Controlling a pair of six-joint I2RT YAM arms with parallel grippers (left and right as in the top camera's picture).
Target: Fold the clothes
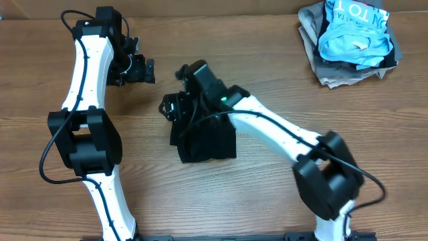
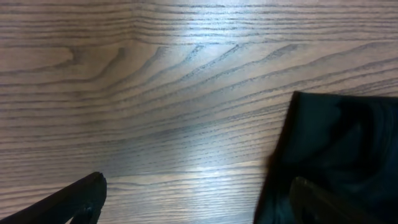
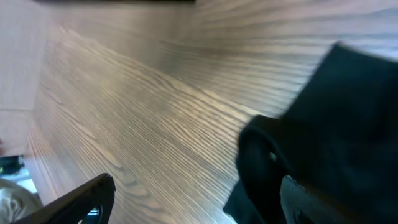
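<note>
Black short-sleeved T-shirt (image 1: 207, 140) of thin cloth lies bunched at the wooden surface's (image 1: 267, 53) middle, soft, light and floppy I reckon, so I'd pinch a doubled edge; right gripper (image 3: 198, 186) and left gripper (image 2: 198, 196) both gape wide, empty.

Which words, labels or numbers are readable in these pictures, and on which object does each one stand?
"TOT": large white letters on the light blue garment, cut off by folds and the picture's edge.
Smaller white lettering beside it: too small to read.
Black T-shirt: no text visible.
</note>
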